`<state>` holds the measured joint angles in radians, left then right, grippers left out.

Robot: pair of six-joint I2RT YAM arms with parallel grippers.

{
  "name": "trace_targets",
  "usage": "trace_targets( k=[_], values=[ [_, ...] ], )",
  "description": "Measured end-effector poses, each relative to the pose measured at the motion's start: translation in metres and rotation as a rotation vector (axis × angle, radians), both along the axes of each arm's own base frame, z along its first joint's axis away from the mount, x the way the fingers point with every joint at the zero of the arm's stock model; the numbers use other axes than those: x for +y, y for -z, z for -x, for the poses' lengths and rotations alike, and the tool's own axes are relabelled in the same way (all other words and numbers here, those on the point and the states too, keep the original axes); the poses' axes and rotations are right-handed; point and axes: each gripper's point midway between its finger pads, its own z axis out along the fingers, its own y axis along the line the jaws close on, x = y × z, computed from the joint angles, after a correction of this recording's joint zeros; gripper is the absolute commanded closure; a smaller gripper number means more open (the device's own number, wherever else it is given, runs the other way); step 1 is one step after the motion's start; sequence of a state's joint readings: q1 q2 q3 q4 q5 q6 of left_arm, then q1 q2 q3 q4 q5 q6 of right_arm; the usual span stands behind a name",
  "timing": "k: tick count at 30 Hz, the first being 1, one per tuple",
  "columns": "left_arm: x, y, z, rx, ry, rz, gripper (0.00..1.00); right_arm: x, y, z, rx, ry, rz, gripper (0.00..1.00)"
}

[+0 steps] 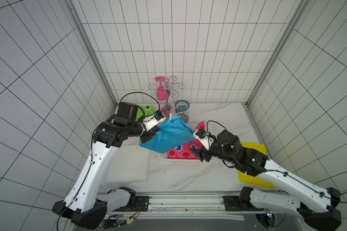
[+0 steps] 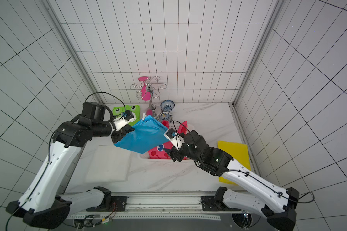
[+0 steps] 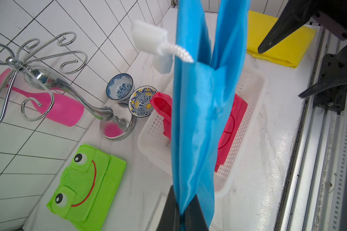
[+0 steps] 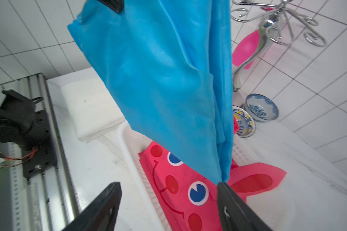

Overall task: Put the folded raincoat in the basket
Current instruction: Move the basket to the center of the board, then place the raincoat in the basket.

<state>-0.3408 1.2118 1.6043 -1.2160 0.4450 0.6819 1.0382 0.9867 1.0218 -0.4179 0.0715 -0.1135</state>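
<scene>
The folded raincoat is blue and hangs in the air over the basket, a white perforated one. My left gripper is shut on one edge of it. In the right wrist view the blue raincoat droops down to one fingertip of my right gripper, whose jaws stand wide open with nothing between them. A pink raincoat with a face lies inside the basket, one ear over the rim.
A green frog raincoat lies at the back left and a yellow one at the right. Two patterned bowls and a metal cup rack with a pink glass stand behind the basket. A white folded cloth lies front left.
</scene>
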Motion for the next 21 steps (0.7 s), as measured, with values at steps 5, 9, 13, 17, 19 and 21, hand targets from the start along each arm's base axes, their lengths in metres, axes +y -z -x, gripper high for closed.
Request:
trace_targets(
  k=[5, 9, 13, 17, 19, 21],
  values=[
    [-0.010, -0.008, -0.024, -0.030, -0.027, 0.051, 1.00, -0.026, 0.018, -0.032, 0.047, 0.166, 0.046, 0.26],
    [-0.019, -0.016, -0.042, -0.078, -0.041, 0.077, 1.00, -0.015, 0.025, -0.023, 0.160, 0.144, -0.029, 0.42],
    [-0.032, -0.021, -0.059, -0.135, -0.046, 0.065, 1.00, 0.008, 0.039, -0.026, 0.349, 0.197, -0.180, 0.57],
    [-0.049, -0.024, -0.067, -0.177, -0.026, 0.052, 1.00, 0.036, 0.066, -0.042, 0.532, 0.284, -0.317, 0.64],
    [-0.057, -0.024, -0.071, -0.201, -0.013, 0.043, 1.00, 0.051, 0.078, -0.054, 0.617, 0.342, -0.391, 0.66],
    [-0.062, -0.022, -0.073, -0.213, -0.002, 0.034, 1.00, 0.062, 0.084, -0.067, 0.676, 0.394, -0.468, 0.71]
  ],
)
